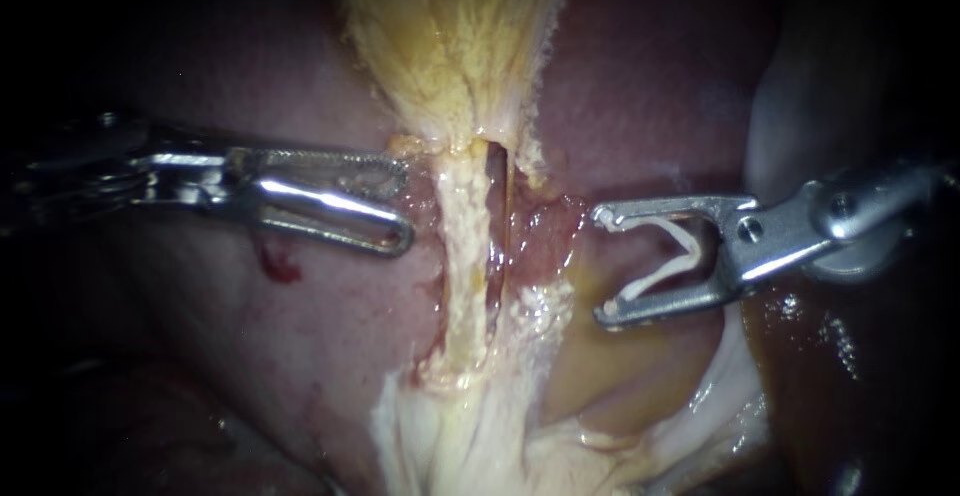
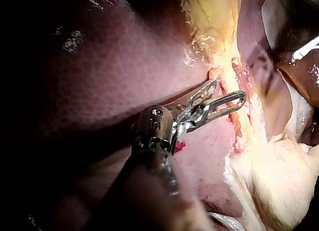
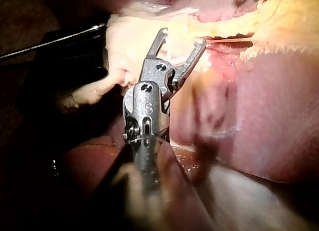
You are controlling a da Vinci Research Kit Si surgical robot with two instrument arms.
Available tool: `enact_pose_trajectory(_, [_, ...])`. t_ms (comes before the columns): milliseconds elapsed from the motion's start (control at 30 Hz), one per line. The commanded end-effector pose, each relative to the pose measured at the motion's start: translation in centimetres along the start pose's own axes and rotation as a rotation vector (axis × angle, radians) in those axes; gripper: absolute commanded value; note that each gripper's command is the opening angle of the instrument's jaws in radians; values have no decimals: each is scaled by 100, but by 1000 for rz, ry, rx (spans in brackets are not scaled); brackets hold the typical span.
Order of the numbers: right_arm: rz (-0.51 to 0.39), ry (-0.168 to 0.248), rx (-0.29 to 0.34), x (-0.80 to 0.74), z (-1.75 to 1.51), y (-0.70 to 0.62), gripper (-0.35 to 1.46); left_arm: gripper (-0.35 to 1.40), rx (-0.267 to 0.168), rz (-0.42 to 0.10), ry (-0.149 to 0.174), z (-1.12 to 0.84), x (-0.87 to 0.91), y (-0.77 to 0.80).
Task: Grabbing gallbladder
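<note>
Right instrument [image 1: 604, 264] level, clip [image 1: 688, 252] inside

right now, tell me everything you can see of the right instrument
The right instrument is shiny grey metal. Its shaft comes in from the right and ends in a rounded wrist joint with a pin and two slim jaws. The jaws stand wide apart and hold a white V-shaped clip between them, one arm along each jaw, its open end facing the pale tube. The jaw tips sit beside that tube, apart from it. Nothing but the clip appears to touch the jaws.
</note>
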Motion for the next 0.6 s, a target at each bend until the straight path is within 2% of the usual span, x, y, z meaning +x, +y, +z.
enact_pose_trajectory(33, [0, 0, 0, 0, 0, 0, 46, 42, -1, 7, 0, -2, -2, 0])
enact_pose_trajectory(300, [0, 0, 0, 0, 0, 0, 46, 42, -26, 89, -8, -15, -20, 1])
enact_pose_trajectory(500, [0, 0, 0, 0, -1, 0, 46, 44, -41, 151, -10, -18, -35, 0])
enact_pose_trajectory(600, [0, 0, 0, 0, -1, -1, 46, 46, -47, 165, -11, -17, -37, 0])
